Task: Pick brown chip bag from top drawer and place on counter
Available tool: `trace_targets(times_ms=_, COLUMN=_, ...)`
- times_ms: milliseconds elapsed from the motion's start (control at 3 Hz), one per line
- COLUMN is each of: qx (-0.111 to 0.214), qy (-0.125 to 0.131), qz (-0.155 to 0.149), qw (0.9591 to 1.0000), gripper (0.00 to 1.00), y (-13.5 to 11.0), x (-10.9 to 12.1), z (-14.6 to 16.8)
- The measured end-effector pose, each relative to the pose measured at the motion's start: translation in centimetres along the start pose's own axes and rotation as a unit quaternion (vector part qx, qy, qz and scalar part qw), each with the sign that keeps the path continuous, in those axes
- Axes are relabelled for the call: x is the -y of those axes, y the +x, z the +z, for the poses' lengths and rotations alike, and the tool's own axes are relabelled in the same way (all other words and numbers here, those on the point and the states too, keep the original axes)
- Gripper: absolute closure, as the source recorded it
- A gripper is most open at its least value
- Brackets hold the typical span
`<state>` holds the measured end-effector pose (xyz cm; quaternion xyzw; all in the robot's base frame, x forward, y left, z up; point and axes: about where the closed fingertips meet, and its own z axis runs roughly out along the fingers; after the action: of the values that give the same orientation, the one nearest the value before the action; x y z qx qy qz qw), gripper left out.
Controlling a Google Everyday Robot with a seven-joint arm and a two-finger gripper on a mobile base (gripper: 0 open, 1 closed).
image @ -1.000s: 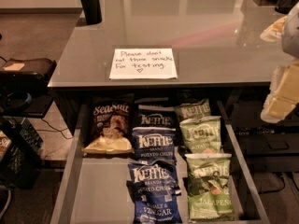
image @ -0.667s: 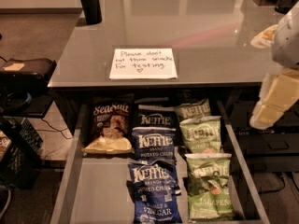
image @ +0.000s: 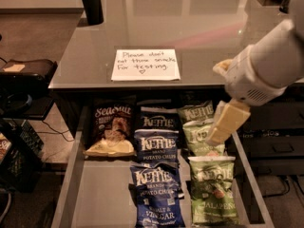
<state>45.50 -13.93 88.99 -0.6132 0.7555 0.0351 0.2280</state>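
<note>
Gripper (image: 217, 102) sits off the counter's front right edge, over the right side of the open top drawer (image: 71, 175). It's spread open and holds nothing. The lower finger (image: 228, 122) points down-left and, in your view, crosses the second green bag (image: 202, 137). I can't tell its height above that bag.

Labels you can read:
- Note (image: 146, 64) up-left of the gripper, flat on the counter (image: 199, 23) near the front edge. It's handwritten: "Please don't eat these snacks for testing", with a small heart.
- Brown chip bag (image: 111, 127) is well left of the gripper, at the back of the drawer's left column. It reads "Sea Salt" in white, with a chip picture and a pale bottom band.
- Middle column, left of the gripper, holds three "Kettle" bags: a dark one (image: 159, 119) at the back, then a blue one (image: 156, 146) marked "Potato Chips". The front blue one (image: 159, 194) ends in "Vinegar".
- Right column, under and below the gripper, is all green "Kettle". There's a back bag (image: 194, 111), then the second one. The front bag (image: 213, 189) reads "Jalapeño".

Edges and room:
- The brown bag's top nearly meets the counter overhang, and its right side is just beside the middle column.
- The drawer floor in front of the brown bag is bare metal.
- The left wall runs close along the bag.
- The counter right of the note is open surface.
</note>
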Motion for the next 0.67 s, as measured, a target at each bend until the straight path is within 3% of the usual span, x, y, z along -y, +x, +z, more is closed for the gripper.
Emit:
trace_targets(times_ms=333, qx=0.025, qy=-0.009, qz=0.008, qw=0.9996, gripper=0.00, y=-2.9, x=0.3, z=5.6)
trace_targets(times_ms=667, qx=0.044, qy=-0.056, qz=0.007, qw=0.9974, gripper=0.00, y=-7.5, x=-1.4, z=10.9)
